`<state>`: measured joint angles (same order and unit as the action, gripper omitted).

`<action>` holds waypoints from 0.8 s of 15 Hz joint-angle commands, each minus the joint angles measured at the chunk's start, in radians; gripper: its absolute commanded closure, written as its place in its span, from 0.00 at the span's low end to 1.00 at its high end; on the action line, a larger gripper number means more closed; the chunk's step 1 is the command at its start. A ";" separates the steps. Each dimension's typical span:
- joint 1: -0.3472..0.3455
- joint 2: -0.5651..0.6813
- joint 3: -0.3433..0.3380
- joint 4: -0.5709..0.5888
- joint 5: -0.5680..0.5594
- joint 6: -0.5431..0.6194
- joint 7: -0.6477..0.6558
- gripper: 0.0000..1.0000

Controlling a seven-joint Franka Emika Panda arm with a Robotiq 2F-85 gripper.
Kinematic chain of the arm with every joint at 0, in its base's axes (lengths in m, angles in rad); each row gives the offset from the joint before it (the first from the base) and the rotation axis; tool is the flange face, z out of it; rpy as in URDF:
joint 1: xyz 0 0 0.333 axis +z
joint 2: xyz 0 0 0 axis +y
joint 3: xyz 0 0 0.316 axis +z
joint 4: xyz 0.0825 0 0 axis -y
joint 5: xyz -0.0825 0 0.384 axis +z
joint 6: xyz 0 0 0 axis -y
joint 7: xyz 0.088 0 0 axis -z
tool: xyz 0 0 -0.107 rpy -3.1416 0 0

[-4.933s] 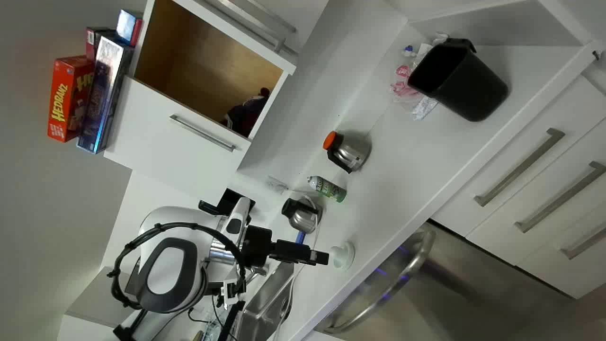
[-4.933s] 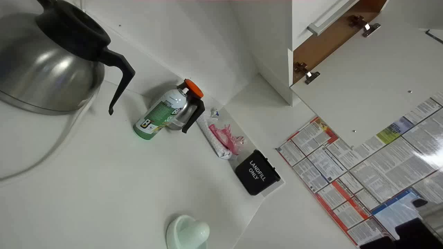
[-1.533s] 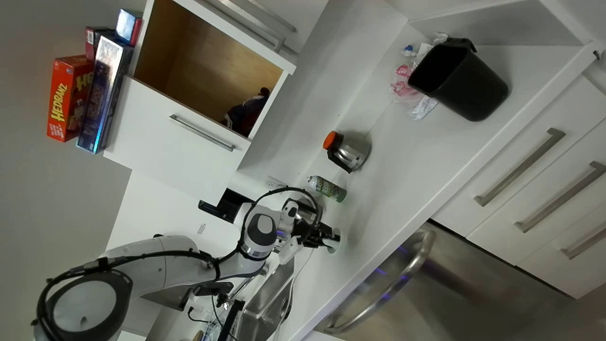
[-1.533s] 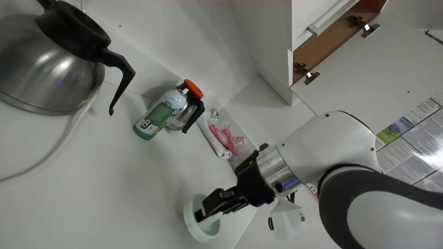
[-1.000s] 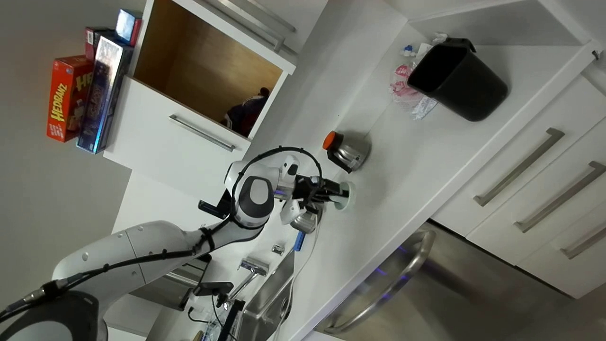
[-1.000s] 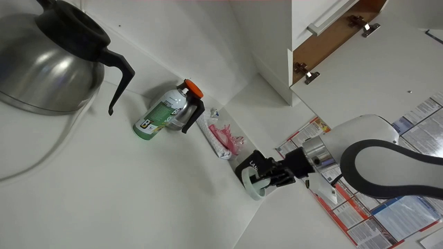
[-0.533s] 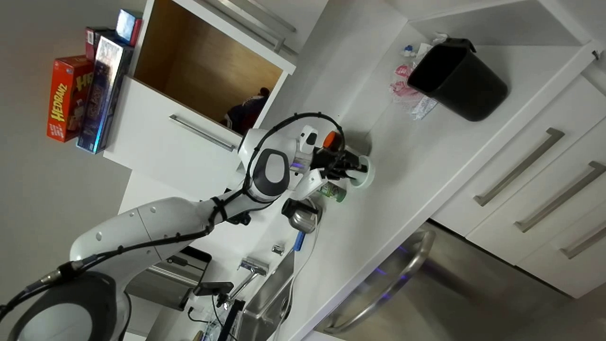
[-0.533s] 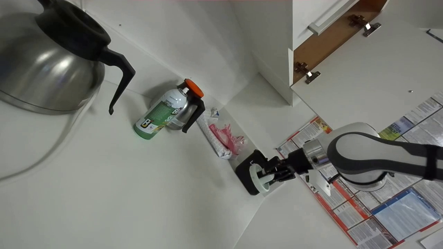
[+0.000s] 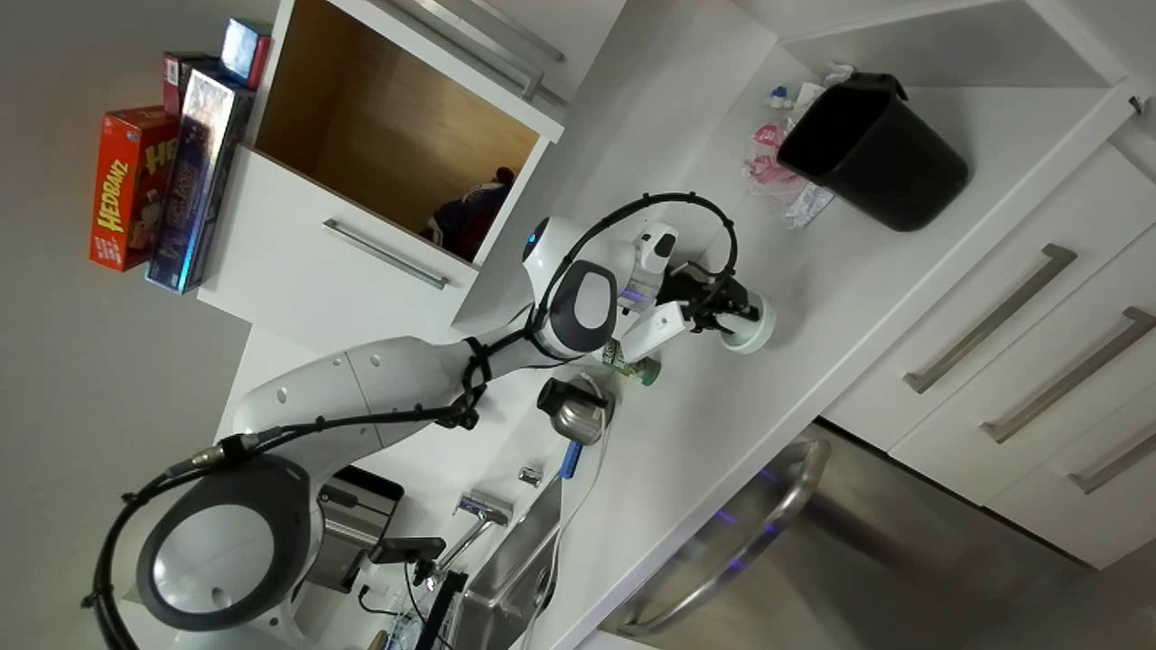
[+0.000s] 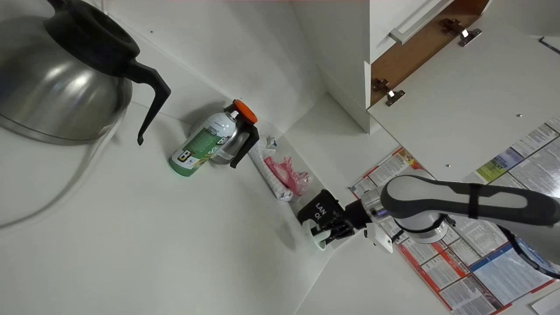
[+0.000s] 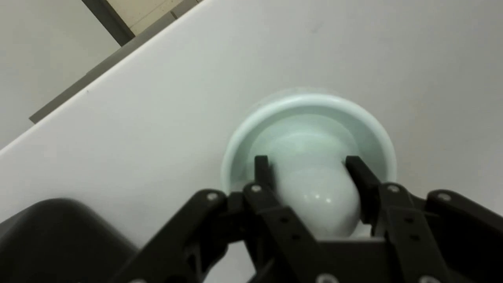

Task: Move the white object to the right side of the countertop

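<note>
The white object, a round pale-green-tinted dish with a bulb-like knob [image 11: 320,196], hangs from my gripper [image 11: 306,167]. Both black fingers press on opposite sides of its knob, and the dish's rim spreads below the fingertips. In an exterior view the white object [image 9: 759,332] appears a little above the white countertop [image 9: 867,280], with its shadow off to one side. Another exterior view has the gripper [image 10: 324,232] and the white object [image 10: 309,227] in front of the black bin, the shadow lying apart from them on the counter.
A black bin [image 9: 890,162] stands along the counter beside a pink-and-white plastic bag [image 9: 768,167]. A green spray can [image 10: 203,144], an orange-lidded carafe [image 10: 246,113] and a large steel carafe [image 10: 65,87] line the wall. The front counter edge shows in the wrist view.
Earlier the white object stood on the counter, apart from my gripper. Since then my gripper has taken hold of its knob and carried it along the counter towards the bin, still moving that way.
</note>
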<state>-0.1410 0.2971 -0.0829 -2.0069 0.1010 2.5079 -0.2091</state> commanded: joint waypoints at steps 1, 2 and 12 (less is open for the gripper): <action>-0.022 0.077 0.014 0.078 0.010 -0.058 -0.007 0.74; -0.021 0.095 0.015 0.088 0.006 -0.063 -0.002 0.74; 0.017 0.130 -0.002 0.097 -0.050 -0.045 0.120 0.04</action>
<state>-0.1417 0.4572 -0.0790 -1.9082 0.0801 2.4798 -0.1401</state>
